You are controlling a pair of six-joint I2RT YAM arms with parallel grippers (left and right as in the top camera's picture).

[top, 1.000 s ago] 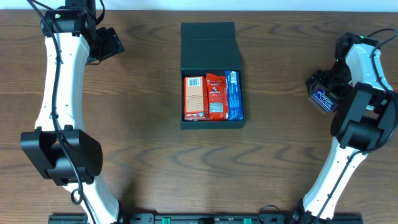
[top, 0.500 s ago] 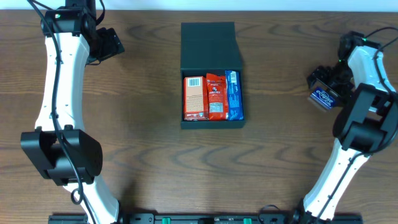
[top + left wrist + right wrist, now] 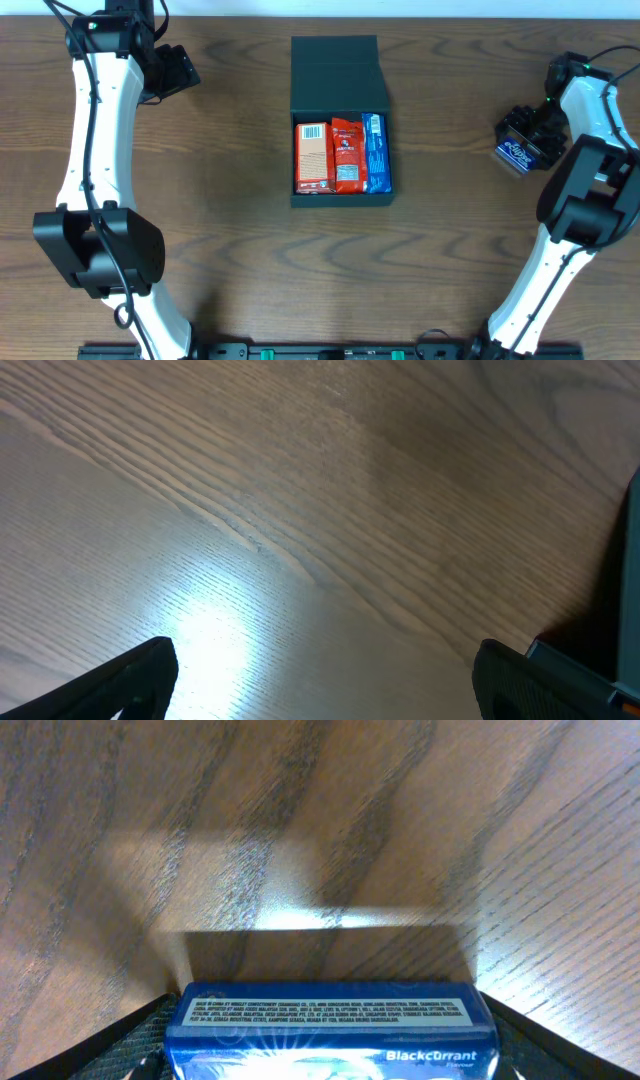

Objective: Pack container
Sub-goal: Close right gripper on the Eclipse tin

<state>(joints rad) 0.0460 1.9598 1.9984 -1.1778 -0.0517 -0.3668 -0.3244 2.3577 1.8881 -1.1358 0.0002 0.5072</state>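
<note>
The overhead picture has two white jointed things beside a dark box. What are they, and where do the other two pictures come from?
Those are two robot arms, the left arm and the right arm, seen by a camera fixed above the wooden table. Between them lies an open dark box holding an orange-red carton, a red packet and a blue packet side by side. The other two pictures come from a camera on each wrist, looking past that arm's two fingers. The left arm's fingers are spread wide over bare wood, holding nothing. The right arm's fingers are closing on a blue blackcurrant packet.
</note>
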